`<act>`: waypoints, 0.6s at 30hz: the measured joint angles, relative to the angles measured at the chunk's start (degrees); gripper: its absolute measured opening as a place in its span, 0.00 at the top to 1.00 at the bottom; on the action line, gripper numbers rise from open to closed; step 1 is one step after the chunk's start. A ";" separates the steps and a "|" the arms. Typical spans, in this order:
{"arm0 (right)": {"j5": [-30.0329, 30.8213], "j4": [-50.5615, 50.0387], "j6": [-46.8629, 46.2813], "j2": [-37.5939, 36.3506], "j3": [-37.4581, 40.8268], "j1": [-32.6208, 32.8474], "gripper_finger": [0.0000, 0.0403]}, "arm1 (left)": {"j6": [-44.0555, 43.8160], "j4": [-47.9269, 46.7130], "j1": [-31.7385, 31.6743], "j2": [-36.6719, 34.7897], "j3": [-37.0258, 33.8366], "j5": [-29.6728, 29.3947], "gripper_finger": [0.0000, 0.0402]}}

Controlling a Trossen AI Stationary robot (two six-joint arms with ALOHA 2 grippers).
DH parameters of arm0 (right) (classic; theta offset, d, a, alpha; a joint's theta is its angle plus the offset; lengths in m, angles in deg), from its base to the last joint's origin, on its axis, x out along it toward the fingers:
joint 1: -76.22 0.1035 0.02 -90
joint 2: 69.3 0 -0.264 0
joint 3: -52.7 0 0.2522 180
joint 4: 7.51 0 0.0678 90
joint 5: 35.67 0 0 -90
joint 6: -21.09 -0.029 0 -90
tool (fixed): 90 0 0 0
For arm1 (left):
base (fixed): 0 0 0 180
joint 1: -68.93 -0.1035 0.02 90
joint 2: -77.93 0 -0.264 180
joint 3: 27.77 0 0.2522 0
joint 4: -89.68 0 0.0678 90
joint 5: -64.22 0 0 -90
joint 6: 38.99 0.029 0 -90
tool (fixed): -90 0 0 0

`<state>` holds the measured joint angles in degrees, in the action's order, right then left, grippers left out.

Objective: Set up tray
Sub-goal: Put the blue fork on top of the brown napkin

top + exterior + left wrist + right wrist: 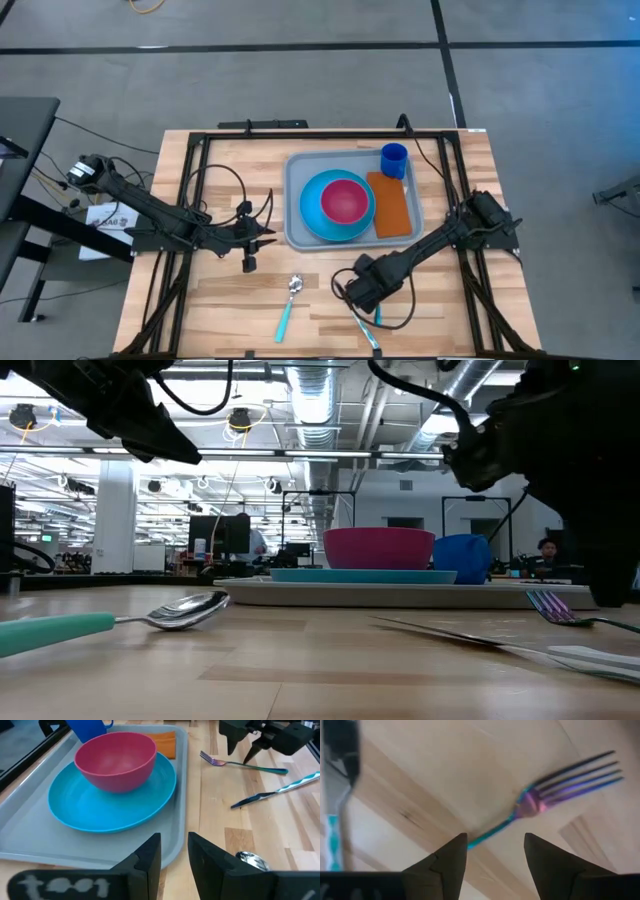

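Lower centre-right of high view: right gripper [358, 287] open over fork [555, 790], handle passing between fingers. Tray [296, 232] up-frame. Left gripper [249, 262] idle left, fingers slightly parted.

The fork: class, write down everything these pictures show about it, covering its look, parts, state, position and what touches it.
The fork looks like metal with an iridescent purple-blue sheen on its four tines and neck, and has a thin teal handle. It lies flat on the wooden table, near the front edge, outside the tray and to the right of the spoon, beside a knife. The right gripper hangs open directly above its handle, one finger on each side, not gripping it. Only the table visibly touches it.
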<state>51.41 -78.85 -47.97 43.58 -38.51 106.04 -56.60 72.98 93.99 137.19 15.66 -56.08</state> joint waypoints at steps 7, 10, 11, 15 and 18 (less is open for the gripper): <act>0.24 0.91 -4.60 0.00 -0.02 -0.29 0.56 | 0.95 0.17 -0.04 0.00 0.00 0.02 0.78; 1.42 0.89 -8.22 0.00 -0.02 -0.30 0.57 | 2.76 -0.09 -0.04 0.00 0.00 1.21 0.78; 2.34 0.86 -9.51 0.00 -0.02 -0.30 0.57 | 3.36 -0.15 -0.04 0.00 0.00 1.61 0.78; 3.21 0.90 -13.72 0.02 -0.02 -0.16 0.57 | 6.82 -0.11 -0.04 0.00 0.00 1.95 0.78; 3.03 1.56 -15.98 1.40 -0.05 0.22 0.57 | 12.39 0.33 -0.04 0.00 0.00 1.25 0.78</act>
<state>54.44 -77.29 -63.95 44.99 -38.56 106.26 -44.21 73.31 93.94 137.19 15.66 -54.82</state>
